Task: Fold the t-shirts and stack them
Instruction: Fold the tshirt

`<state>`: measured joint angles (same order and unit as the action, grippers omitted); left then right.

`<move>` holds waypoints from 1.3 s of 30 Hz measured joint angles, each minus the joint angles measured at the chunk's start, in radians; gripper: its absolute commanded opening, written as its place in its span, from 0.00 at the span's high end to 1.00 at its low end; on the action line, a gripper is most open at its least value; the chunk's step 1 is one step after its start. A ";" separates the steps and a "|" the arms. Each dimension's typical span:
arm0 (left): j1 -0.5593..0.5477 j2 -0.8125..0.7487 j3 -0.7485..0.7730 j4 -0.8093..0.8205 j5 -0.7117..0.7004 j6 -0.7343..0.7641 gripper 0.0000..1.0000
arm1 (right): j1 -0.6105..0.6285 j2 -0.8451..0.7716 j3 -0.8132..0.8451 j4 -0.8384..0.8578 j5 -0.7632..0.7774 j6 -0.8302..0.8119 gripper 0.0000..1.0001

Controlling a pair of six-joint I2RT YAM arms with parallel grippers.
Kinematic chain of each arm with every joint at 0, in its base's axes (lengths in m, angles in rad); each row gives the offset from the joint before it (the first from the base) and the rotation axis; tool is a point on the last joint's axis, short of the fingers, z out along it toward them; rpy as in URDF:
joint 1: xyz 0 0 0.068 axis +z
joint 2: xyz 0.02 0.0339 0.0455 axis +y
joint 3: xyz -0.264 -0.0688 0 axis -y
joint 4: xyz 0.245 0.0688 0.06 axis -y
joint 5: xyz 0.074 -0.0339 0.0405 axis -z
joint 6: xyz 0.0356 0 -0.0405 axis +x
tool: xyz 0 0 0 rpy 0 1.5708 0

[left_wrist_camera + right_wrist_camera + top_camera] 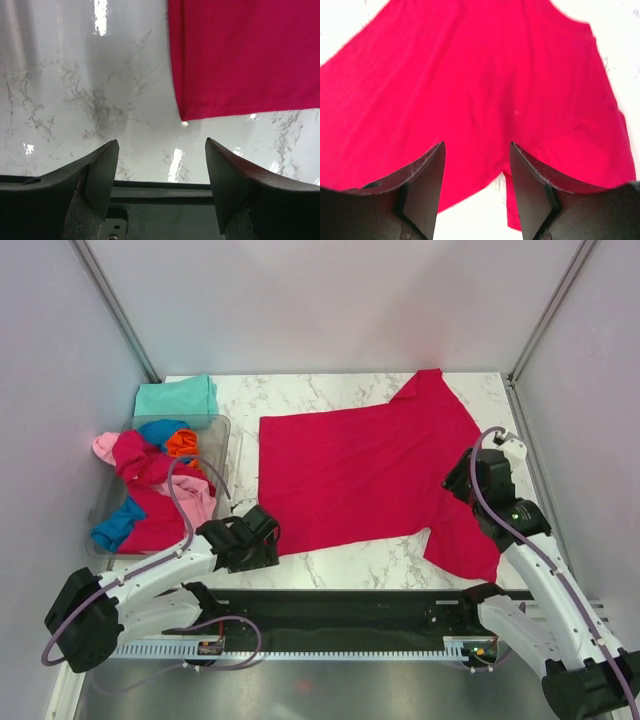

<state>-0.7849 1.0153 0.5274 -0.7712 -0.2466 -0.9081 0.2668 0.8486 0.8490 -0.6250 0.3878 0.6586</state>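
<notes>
The left gripper [162,145] gapes empty over the table [75,75] by a corner of the crimson t-shirt [360,475]; the right gripper [476,147] gapes empty above its cloth

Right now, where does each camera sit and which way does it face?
Top external: above and behind the arms, looking down on the marble table; both arms show.
Left wrist: on the left arm, looking down past the left gripper at table and a corner of the red t-shirt.
Right wrist: on the right arm, looking down past the right gripper at that shirt.
Shared: all three see the red t-shirt.
</notes>
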 measured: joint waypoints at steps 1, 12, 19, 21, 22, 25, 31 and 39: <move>0.000 0.010 -0.008 0.023 -0.005 -0.008 0.24 | 0.000 -0.011 -0.013 -0.011 -0.013 0.002 0.39; 0.059 0.104 -0.029 0.229 -0.010 -0.014 0.77 | 0.000 -0.064 -0.092 -0.048 -0.100 0.015 0.40; 0.066 0.157 -0.022 0.324 0.016 0.016 0.98 | 0.003 -0.059 -0.171 -0.078 -0.098 0.086 0.39; 0.080 0.160 -0.022 0.338 0.024 0.021 0.98 | 0.011 -0.031 -0.184 -0.098 -0.089 0.106 0.39; 0.104 0.159 -0.022 0.342 0.042 0.021 0.98 | 0.019 -0.018 -0.189 -0.110 -0.080 0.119 0.39; 0.290 0.126 -0.035 0.361 0.089 0.035 0.98 | 0.050 0.007 -0.190 -0.148 -0.041 0.165 0.39; 0.705 -0.032 -0.069 0.457 0.216 0.082 0.98 | 0.103 0.073 -0.190 -0.215 0.018 0.235 0.41; 0.746 0.080 -0.087 0.607 0.412 0.116 0.98 | 0.458 0.198 -0.183 -0.303 0.085 0.462 0.40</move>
<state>-0.0387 1.0950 0.4408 -0.1638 0.1654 -0.7918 0.7250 1.0466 0.6659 -0.9279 0.4732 1.1206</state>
